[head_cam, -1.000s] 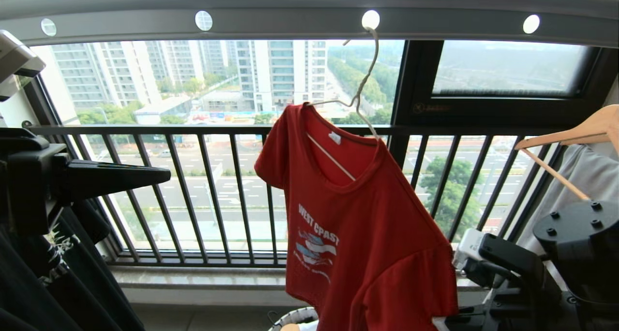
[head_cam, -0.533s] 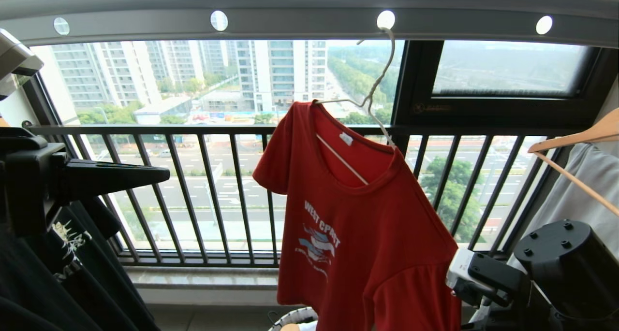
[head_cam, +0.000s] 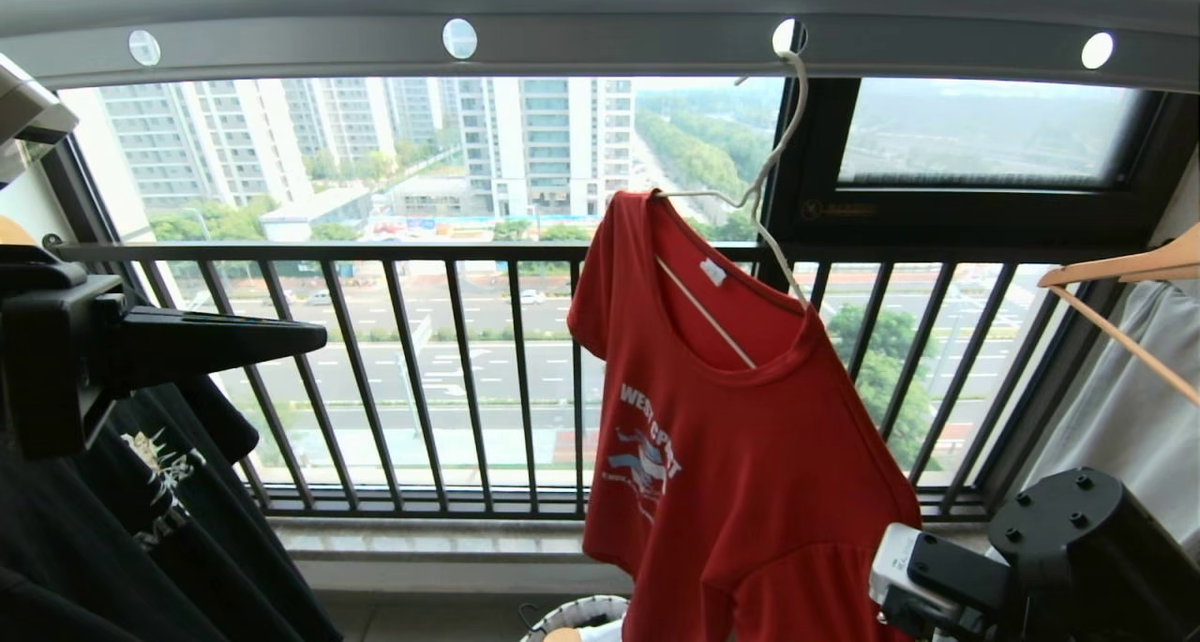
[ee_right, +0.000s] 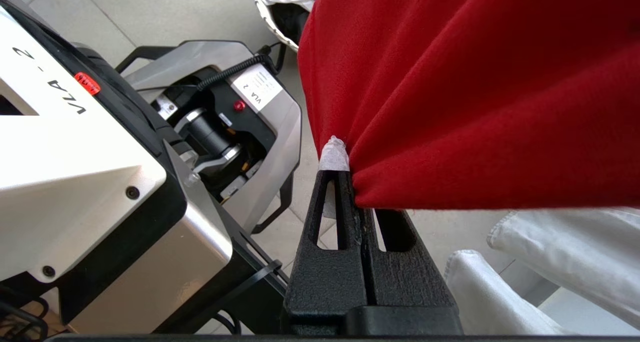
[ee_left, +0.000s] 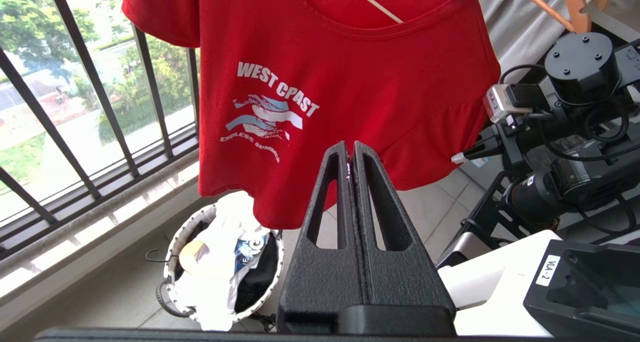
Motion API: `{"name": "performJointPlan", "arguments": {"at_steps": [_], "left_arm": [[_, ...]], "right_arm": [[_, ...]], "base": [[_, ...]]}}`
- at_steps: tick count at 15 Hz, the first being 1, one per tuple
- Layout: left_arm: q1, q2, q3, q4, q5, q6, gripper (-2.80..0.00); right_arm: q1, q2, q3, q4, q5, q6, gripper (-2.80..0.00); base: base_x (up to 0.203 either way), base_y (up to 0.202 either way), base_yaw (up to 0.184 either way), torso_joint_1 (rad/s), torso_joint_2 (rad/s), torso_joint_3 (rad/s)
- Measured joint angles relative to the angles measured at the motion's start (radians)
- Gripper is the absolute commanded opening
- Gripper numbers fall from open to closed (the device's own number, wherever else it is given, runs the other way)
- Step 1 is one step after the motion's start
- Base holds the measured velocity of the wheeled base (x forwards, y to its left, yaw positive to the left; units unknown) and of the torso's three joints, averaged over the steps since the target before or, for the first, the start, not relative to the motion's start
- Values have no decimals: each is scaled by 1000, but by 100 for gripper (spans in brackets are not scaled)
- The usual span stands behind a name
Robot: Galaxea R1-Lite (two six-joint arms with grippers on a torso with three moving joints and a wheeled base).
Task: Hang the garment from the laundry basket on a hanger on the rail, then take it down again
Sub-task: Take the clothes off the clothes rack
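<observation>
Red garment [head_cam: 750, 455] hangs lengthwise downward, tilted, on hanger [head_cam: 769, 169] hooked in rail [head_cam: 600, 33]; hem cut off. Right gripper [ee_right: 356, 189] pinches its edge; left gripper [ee_left: 350, 150] closed, empty.

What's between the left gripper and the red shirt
Nothing: in the head view only open air and window railing separate the shut left gripper from the garment.

"WEST CPAST" on red garment [ee_left: 350, 82], "VLA-2" labels on robot base [ee_right: 65, 147]
</observation>
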Motion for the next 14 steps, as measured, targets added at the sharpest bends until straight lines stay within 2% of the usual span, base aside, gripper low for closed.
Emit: {"name": "performJointPlan", "arguments": {"at_steps": [9,10,14], "left_arm": [[0,-7,-3,0,-1,-3,-280],[0,-7,-3,0,-1,-3,-280],[0,-7,-2,1,-1,-3,-280]], "right_arm": [[3,-85,11,-1,-23,-3,-280],[3,-109,10,0,-24,-4,0],[3,-194,15,41,-23,-27,0]], "base": [[0,0,0,0,0,0],[0,0,0,0,0,0],[0,0,0,0,0,0]]}}
